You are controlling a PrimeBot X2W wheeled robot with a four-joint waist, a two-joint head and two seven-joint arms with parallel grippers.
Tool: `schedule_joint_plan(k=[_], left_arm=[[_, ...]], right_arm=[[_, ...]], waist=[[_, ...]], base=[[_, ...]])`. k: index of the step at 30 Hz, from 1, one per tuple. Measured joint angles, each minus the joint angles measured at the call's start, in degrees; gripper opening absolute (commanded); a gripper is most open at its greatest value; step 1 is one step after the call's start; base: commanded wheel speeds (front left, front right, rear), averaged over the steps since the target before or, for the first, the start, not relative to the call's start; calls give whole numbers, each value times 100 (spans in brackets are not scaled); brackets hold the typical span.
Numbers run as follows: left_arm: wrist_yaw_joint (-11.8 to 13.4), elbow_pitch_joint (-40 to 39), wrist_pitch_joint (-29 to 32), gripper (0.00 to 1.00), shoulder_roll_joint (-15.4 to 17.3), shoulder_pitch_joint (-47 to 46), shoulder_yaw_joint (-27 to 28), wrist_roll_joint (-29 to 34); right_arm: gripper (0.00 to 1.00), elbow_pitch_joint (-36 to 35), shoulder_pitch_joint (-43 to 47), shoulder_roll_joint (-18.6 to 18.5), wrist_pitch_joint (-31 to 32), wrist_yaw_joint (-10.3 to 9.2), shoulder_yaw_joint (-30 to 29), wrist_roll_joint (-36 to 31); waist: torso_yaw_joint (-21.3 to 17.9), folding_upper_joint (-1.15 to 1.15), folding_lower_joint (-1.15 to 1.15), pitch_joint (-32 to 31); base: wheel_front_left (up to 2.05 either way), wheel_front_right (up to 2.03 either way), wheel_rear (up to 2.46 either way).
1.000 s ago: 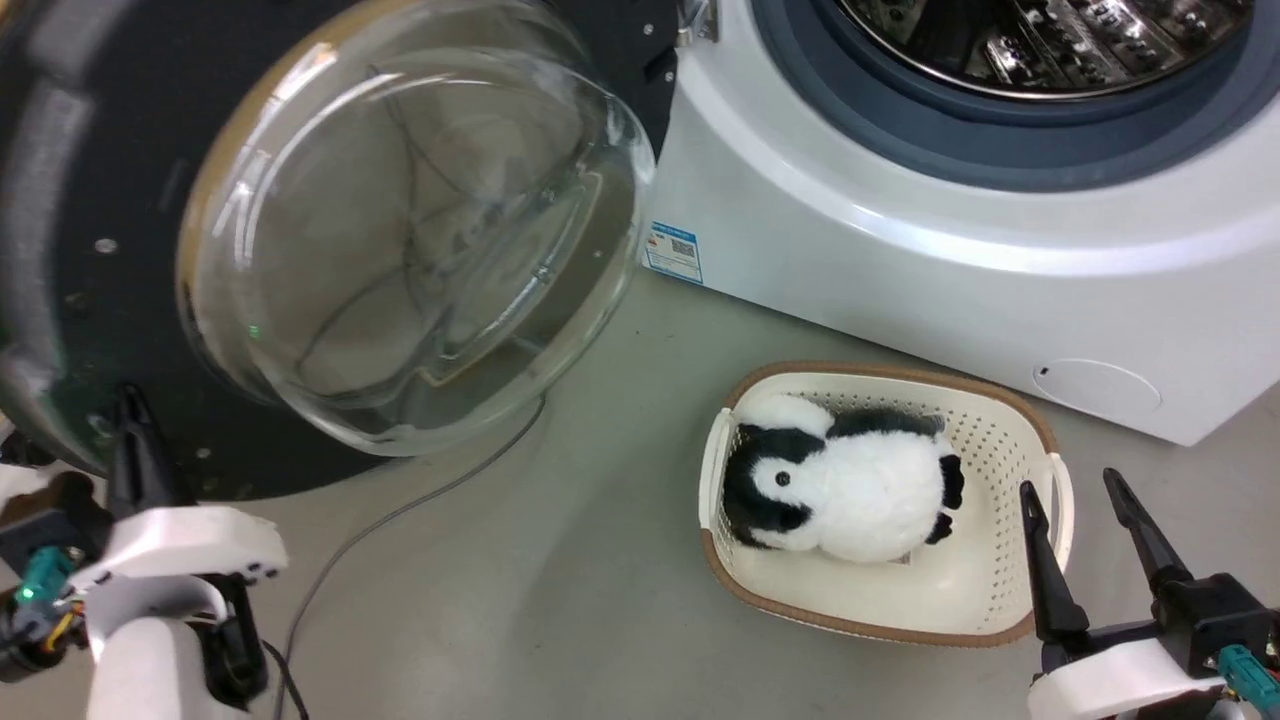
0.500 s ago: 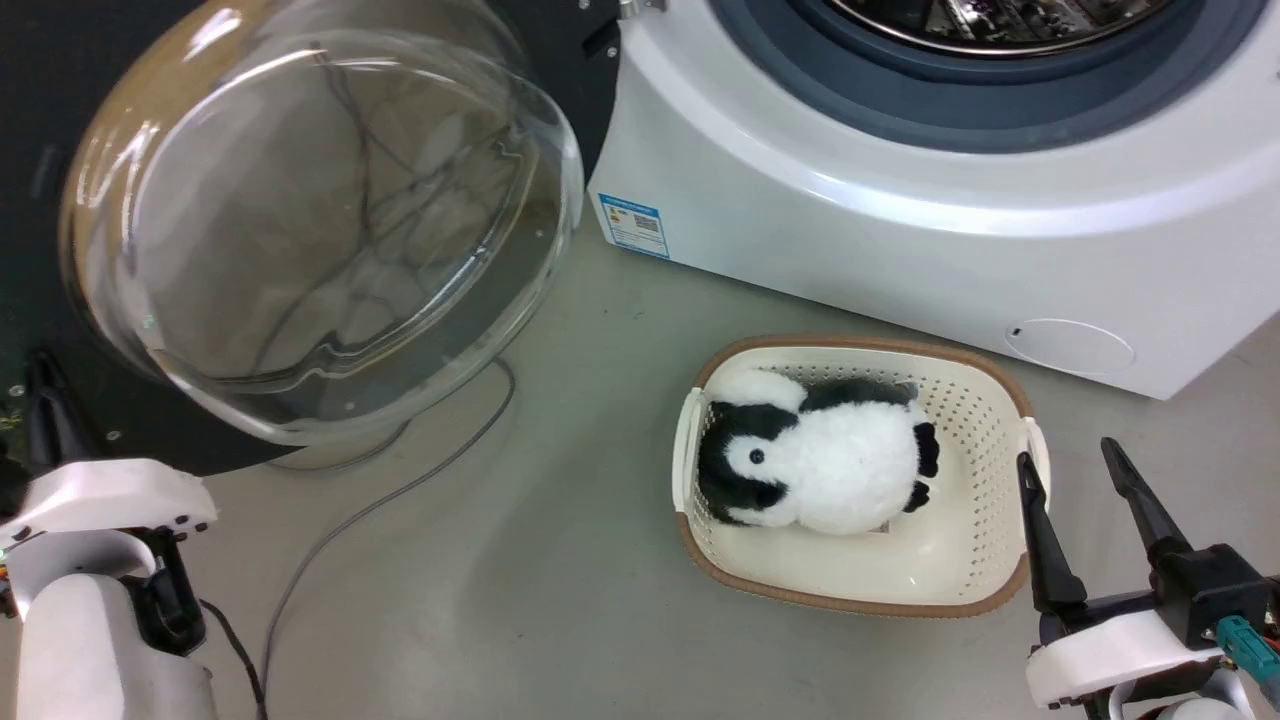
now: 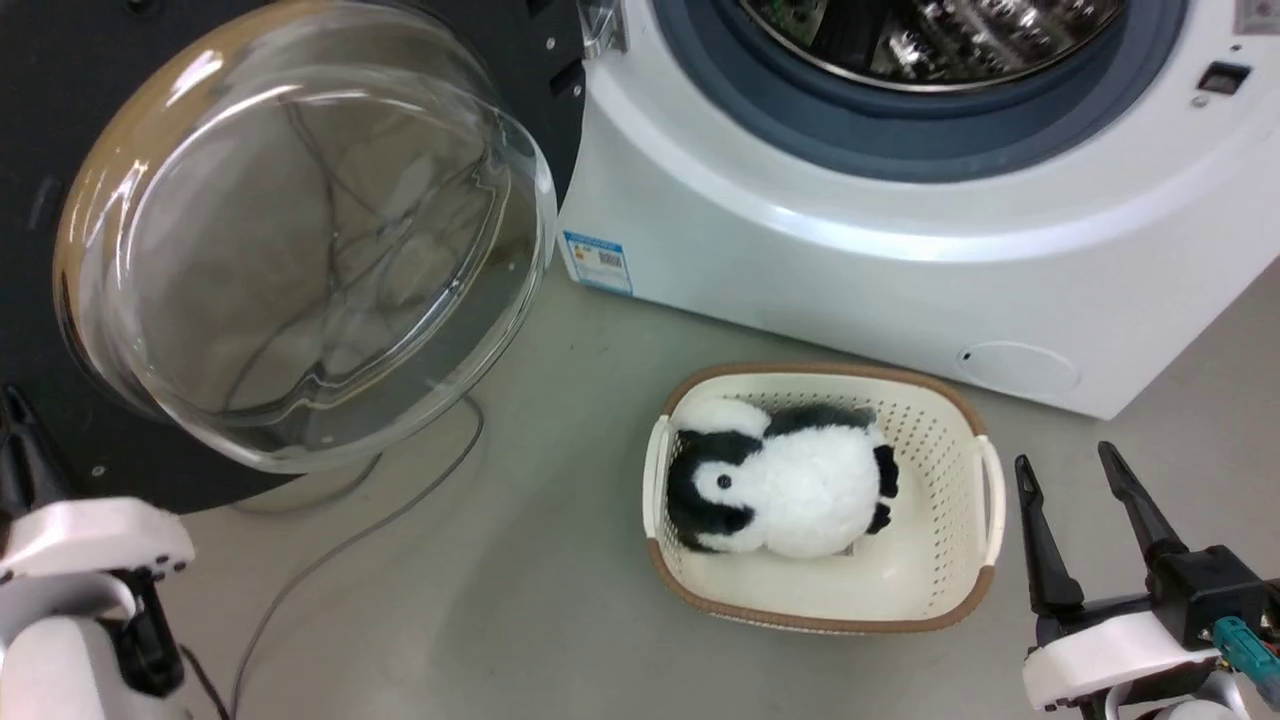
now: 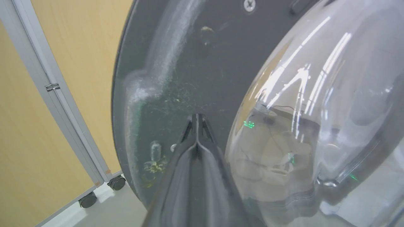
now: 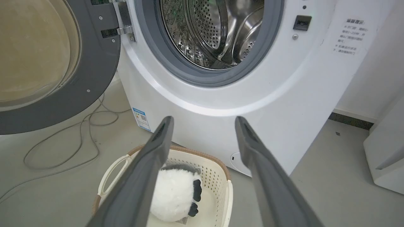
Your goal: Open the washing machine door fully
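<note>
Left tool (image 4: 196,117), fingers together, is pointing at the dark inner face of the washing machine door (image 3: 300,230), which is hanging swung wide left of the washing machine (image 3: 850,260). Right tool (image 3: 1062,455) is hovering, fingers apart, beside a basket (image 3: 820,369) holding a plush penguin (image 3: 780,490).

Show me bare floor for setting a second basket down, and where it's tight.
Free: the floor between the cable and the basket, and the strip right of the washing machine beyond the right pincer. Tight: under the washing machine door, where cable loops.
</note>
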Motion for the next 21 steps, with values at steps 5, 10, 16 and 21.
schedule_joint_plan(k=[5, 10, 16, 21], left_arm=[[-134, -394, 0, 0, -51, 386, -70, 71], [-226, -855, 0, 0, -146, 638, -246, 90], [-370, -1293, 0, 0, -200, 896, -669, 166], [-488, -1481, 0, 0, -240, 1072, -988, 159]], right_arm=[[100, 13, 60, 26, 0, 0, -25, 48], [100, -59, 152, 37, 1, 0, -80, 94], [100, -259, 324, 41, 0, 0, -126, 216], [100, -425, 384, 43, 1, 0, -124, 358]], waist=[[-63, 0, -1, -272], [-127, 0, 0, -564], [-226, 0, -1, -871], [-375, 0, -1, -1021]], base=[[0, 0, 0], [0, 0, 0], [0, 0, 0], [0, 0, 0]])
